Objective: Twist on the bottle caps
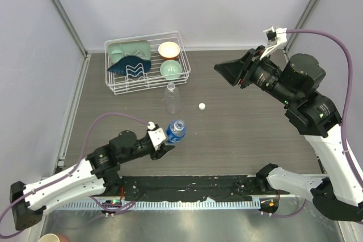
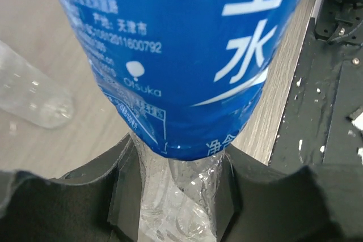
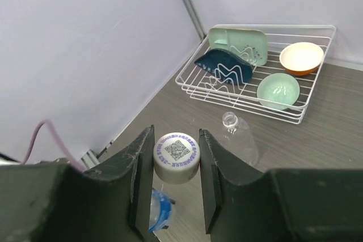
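Slippage is the chief risk. The left gripper (image 1: 168, 141) is closed around the clear lower part of the blue-labelled bottle (image 1: 176, 130), near the middle of the table's near edge. That thin plastic could buckle or spin between the jaws once twisting force arrives. The right gripper (image 1: 228, 73), raised over the far right side of the table, pinches one white cap (image 3: 176, 154) by its sides, fingers drawn in snug against it. Cap and bottle are well apart, so the approach is long. If the cap arrives tilted or off-centre, it could cross-thread or pop out of the pinch. The second cap (image 1: 202, 106) lies loose near the table's middle, close to the right of the plain bottle (image 1: 172, 99), which stands open-necked just in front of the wire rack (image 1: 150, 83) at the far left. An arm swinging low across the table could topple that light bottle or flick the loose cap away.
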Robot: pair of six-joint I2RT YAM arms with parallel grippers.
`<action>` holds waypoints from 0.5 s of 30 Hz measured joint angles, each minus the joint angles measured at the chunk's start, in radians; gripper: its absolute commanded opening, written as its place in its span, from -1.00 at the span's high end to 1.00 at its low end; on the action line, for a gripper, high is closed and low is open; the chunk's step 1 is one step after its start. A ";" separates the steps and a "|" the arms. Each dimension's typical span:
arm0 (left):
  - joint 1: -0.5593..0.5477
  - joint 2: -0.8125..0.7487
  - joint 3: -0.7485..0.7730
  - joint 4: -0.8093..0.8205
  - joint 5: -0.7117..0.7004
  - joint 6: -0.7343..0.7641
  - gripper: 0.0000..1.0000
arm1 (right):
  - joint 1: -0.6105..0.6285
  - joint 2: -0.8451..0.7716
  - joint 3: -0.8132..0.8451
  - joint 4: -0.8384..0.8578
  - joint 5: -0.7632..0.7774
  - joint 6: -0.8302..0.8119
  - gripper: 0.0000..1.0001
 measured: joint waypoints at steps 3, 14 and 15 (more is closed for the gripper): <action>0.000 0.104 -0.028 0.123 -0.027 -0.116 0.83 | 0.000 -0.023 -0.055 0.043 -0.068 -0.035 0.84; 0.002 0.315 0.114 0.486 0.053 -0.410 0.62 | 0.038 0.023 -0.140 0.111 -0.166 -0.134 0.84; 0.002 0.328 0.117 0.498 0.066 -0.419 0.58 | 0.046 0.027 -0.142 0.119 -0.169 -0.139 0.84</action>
